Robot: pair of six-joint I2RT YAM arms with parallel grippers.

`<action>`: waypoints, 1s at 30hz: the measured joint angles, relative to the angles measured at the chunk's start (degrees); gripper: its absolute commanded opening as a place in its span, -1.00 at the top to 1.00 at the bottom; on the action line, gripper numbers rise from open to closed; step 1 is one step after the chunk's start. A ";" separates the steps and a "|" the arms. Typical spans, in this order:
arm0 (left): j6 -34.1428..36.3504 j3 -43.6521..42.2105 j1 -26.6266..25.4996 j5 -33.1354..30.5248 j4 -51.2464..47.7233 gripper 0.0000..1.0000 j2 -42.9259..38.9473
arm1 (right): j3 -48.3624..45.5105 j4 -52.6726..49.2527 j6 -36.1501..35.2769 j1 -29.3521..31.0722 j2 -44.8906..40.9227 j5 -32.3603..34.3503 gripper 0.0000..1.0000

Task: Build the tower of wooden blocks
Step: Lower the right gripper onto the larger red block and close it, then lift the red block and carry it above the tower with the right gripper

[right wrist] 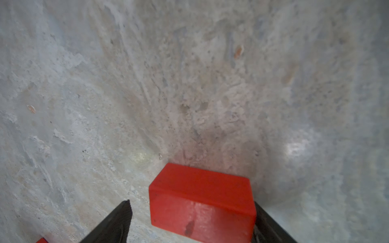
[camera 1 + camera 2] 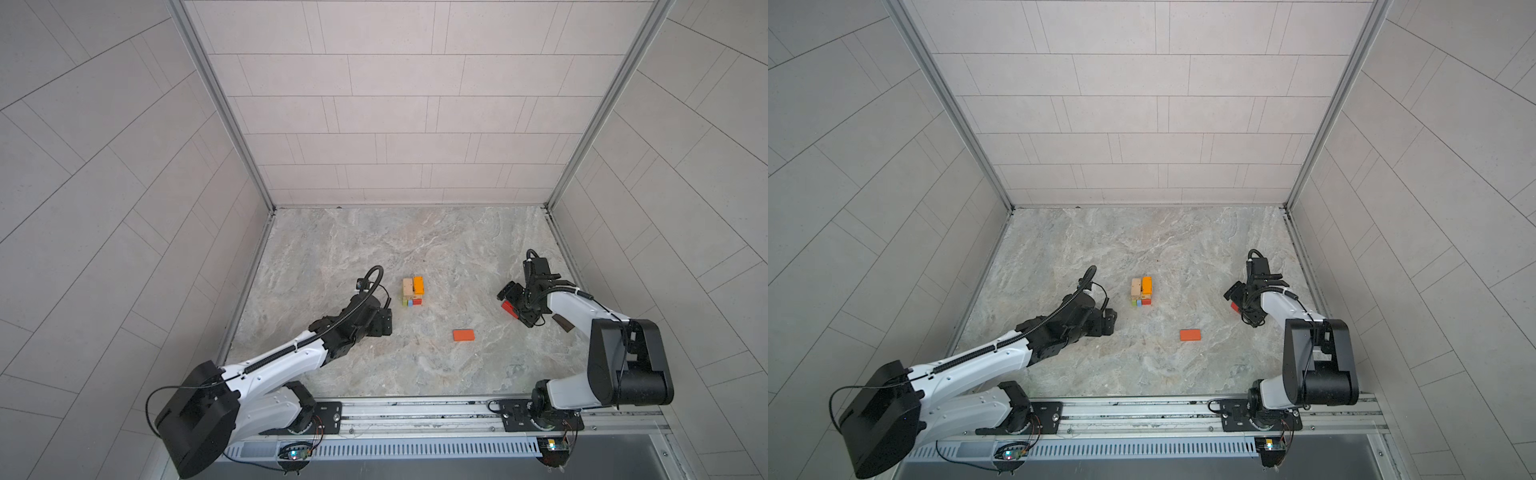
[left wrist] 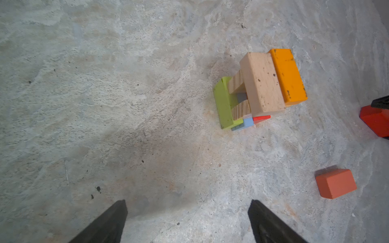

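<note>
Because the tower (image 2: 413, 291) at the middle of the table (image 2: 374, 257) is judged incomplete, a red block (image 1: 202, 187) near the right edge is straddled by the right hand (image 1: 190, 202), spread, one side touching. The left hand (image 3: 187, 201), spread and empty, is held clear of the tower.

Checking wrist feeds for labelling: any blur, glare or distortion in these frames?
Right wrist view: tabletop smeared, pale glare streak on the red block. Left wrist view: tower sharp, diffuse shadow on the tabletop. Both top views: walls bow from wide-angle distortion.
</note>
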 measured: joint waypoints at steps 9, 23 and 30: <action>0.09 0.00 0.11 0.00 0.50 -0.94 0.02 | 4.04 -4.07 -6.62 0.00 4.48 -0.09 -0.64; 0.09 0.00 0.13 0.00 0.61 -0.94 0.46 | 7.93 -10.80 -15.41 0.07 6.16 2.43 -0.49; 0.07 0.00 0.13 0.00 0.59 -0.94 0.57 | 7.96 -11.30 -16.94 0.70 6.40 3.06 -0.16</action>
